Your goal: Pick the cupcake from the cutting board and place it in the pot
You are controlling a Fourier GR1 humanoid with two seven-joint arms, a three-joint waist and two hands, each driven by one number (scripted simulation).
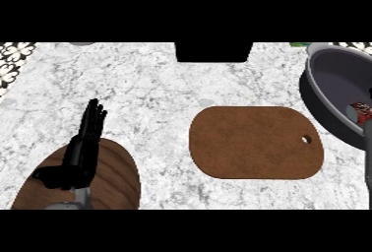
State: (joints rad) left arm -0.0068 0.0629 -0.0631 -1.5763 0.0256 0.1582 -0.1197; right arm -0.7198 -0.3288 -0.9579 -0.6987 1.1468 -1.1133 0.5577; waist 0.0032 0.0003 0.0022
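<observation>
The brown cutting board (254, 142) lies on the marble counter right of centre, with a small hole near its right edge and nothing on it. The dark grey pot (330, 78) stands at the far right, partly cut off by the view's edge. Inside it, at the right edge, shows a small red-brown piece that looks like the cupcake (361, 112). My left hand (82, 147) rests at the lower left, open, fingers straight and pointing up, holding nothing. A thin dark strip runs along the right edge below the pot; I cannot tell what it is. My right hand does not show.
A round wooden board (116, 179) lies under my left forearm at the lower left. A black block (214, 51) stands at the back centre. A bit of green (299, 44) shows at the back right. Patterned tiles (15, 59) border the counter's left.
</observation>
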